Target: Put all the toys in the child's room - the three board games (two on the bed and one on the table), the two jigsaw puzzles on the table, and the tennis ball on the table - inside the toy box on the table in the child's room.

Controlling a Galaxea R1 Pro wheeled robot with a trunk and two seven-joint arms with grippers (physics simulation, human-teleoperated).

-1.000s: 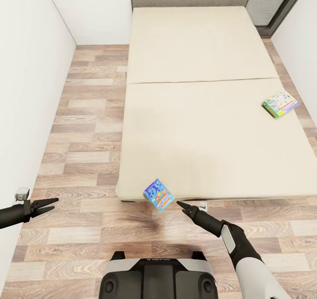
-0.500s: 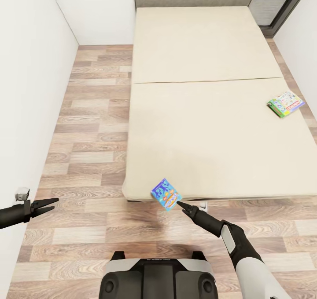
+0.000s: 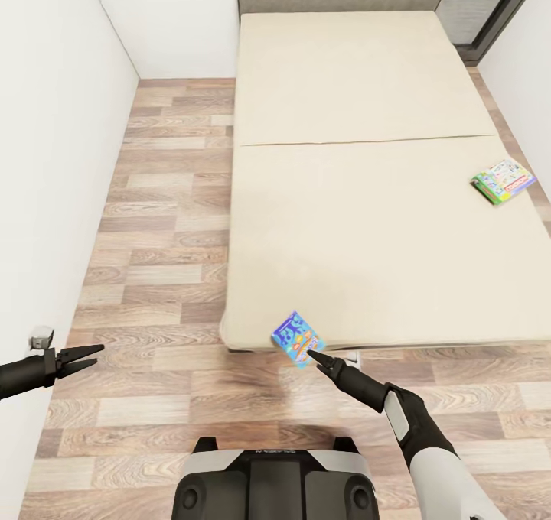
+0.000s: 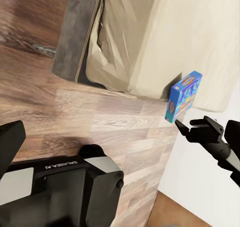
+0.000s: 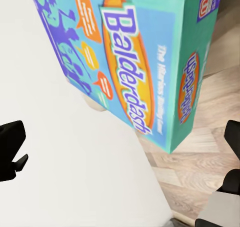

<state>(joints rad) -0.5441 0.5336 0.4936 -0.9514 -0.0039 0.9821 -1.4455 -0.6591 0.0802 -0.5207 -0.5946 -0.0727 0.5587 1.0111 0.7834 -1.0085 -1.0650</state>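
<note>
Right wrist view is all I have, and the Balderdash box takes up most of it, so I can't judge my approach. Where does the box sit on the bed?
Observer: The blue box stands tilted at the bed's near edge, close to its near left corner in the head view. The right gripper is just short of it.
Operator: Is the other game on the bed close by?
Observer: No. The green-edged game lies flat at the bed's far right edge.
Operator: Is the left arm in the way?
Observer: No. The left gripper hangs open over the floor, beside the wall.
</note>
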